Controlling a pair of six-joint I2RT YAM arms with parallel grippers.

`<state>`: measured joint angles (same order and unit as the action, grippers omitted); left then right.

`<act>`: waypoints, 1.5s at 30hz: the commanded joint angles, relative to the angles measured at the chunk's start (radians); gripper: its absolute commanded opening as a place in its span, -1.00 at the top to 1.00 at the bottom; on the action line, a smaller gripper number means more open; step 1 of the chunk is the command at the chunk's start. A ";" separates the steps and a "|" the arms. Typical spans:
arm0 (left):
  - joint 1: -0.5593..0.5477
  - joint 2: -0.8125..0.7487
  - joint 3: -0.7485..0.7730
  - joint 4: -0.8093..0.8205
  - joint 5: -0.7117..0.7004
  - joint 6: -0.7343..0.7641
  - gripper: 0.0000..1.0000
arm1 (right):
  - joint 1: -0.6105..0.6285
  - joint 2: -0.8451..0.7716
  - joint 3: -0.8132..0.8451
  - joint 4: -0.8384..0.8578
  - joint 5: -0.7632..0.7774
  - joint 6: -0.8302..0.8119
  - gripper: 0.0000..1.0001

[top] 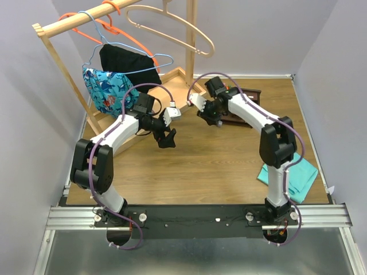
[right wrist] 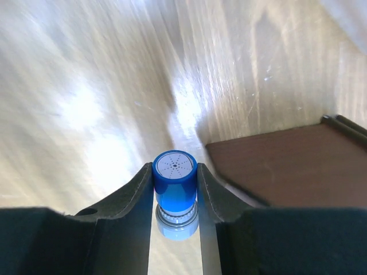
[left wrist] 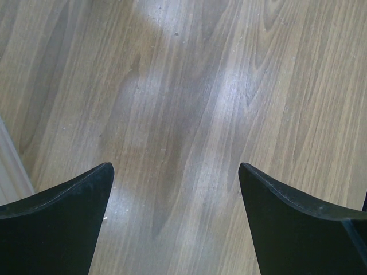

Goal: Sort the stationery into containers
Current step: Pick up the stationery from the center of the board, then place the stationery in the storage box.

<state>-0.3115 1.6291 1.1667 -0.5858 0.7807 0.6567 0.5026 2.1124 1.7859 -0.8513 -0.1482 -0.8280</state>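
Left wrist view: the left pincer (left wrist: 175, 172) stands wide, its two black fingers (left wrist: 69, 217) far apart at the bottom corners, with nothing between them but bare wood. It holds and touches nothing. From the top external view the same left pincer (top: 167, 137) hangs over the middle of the table (top: 200, 166), just in front of the rack.

To its right, the right pincer (right wrist: 175, 172) is drawn in narrow on a clear glue bottle with a blue top (right wrist: 175, 192). Both fingers (right wrist: 129, 197) press against the sides of its round blue cap, whose white end faces the camera. Whether the bottle touches the table I cannot tell. Just right of it lies the dark brown organizer (right wrist: 281, 166), near the pincer but apart from it. From above, the right pincer (top: 211, 119) sits at the left end of that organizer (top: 250, 91).

The table is pale brown wood with glossy patches of glare. At the back left stands a wooden rack (top: 63, 24) with hangers, a black garment (top: 129, 63) and a blue patterned cloth (top: 106, 89). A teal cloth (top: 303, 175) lies folded at the right edge. Pale lilac walls close in three sides.
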 commanded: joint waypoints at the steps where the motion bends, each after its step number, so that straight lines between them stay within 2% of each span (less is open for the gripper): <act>1: -0.003 0.029 0.011 0.020 0.055 -0.019 -0.97 | -0.016 -0.163 -0.123 0.116 -0.192 0.266 0.45; 3: -0.011 0.035 0.004 0.043 0.064 -0.020 -0.97 | -0.032 -0.193 -0.155 0.187 -0.229 0.396 0.46; 6: -0.014 0.049 -0.025 0.154 0.118 -0.127 -0.97 | -0.065 -0.256 -0.201 0.267 -0.316 0.541 0.47; 7: -0.014 0.048 -0.038 0.208 0.141 -0.235 -0.97 | -0.076 -0.273 -0.203 0.279 -0.345 0.572 0.47; 8: -0.014 0.041 -0.054 0.337 0.161 -0.309 -0.97 | -0.084 -0.279 -0.191 0.303 -0.361 0.601 0.47; 10: -0.014 0.006 -0.108 0.479 0.210 -0.423 -0.97 | -0.116 -0.302 -0.189 0.360 -0.407 0.720 0.49; 11: -0.014 -0.006 -0.123 0.615 0.215 -0.545 -0.97 | -0.130 -0.322 -0.192 0.435 -0.422 0.771 0.50; 12: -0.014 -0.018 -0.136 0.665 0.216 -0.587 -0.97 | -0.148 -0.325 -0.183 0.464 -0.439 0.885 0.51; 14: -0.009 -0.017 -0.121 0.720 0.227 -0.652 -0.97 | -0.200 -0.316 -0.168 0.526 -0.488 1.004 0.51; 15: -0.005 -0.002 -0.101 0.745 0.232 -0.699 -0.97 | -0.217 -0.315 -0.175 0.549 -0.507 1.129 0.51; 16: 0.008 0.009 -0.088 0.776 0.233 -0.741 -0.97 | -0.240 -0.319 -0.190 0.578 -0.524 1.182 0.51; 17: 0.020 0.020 -0.078 0.884 0.223 -0.793 -0.97 | -0.242 -0.327 -0.200 0.607 -0.516 1.210 0.51; 18: 0.029 0.047 -0.070 0.988 0.216 -1.029 -0.97 | -0.240 -0.339 -0.203 0.610 -0.511 1.234 0.51; 19: 0.040 0.067 -0.064 1.099 0.218 -1.152 -0.97 | -0.242 -0.341 -0.207 0.617 -0.514 1.247 0.51; 20: 0.040 0.089 -0.059 1.320 0.215 -1.293 -0.97 | -0.240 -0.345 -0.206 0.617 -0.514 1.254 0.51; 21: 0.037 0.133 -0.052 1.424 0.184 -1.497 -0.97 | -0.240 -0.351 -0.204 0.618 -0.510 1.277 0.52; 25: -0.029 0.207 0.030 1.446 0.043 -1.604 -0.96 | -0.260 -0.358 -0.200 0.653 -0.519 1.339 0.52; 31: -0.153 0.307 0.168 1.397 -0.046 -1.640 -0.83 | -0.331 -0.364 -0.241 0.701 -0.548 1.438 0.56; 38: -0.176 0.354 0.177 1.354 -0.090 -1.668 -0.62 | -0.404 -0.433 -0.344 0.731 -0.567 1.488 0.56; 45: -0.199 0.380 0.198 1.334 -0.126 -1.666 -0.61 | -0.412 -0.450 -0.347 0.738 -0.580 1.500 0.56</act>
<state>-0.4976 1.9793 1.3342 0.7593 0.7094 -0.9947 0.0868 1.7000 1.4380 -0.1513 -0.6891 0.6472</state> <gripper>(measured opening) 0.809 0.388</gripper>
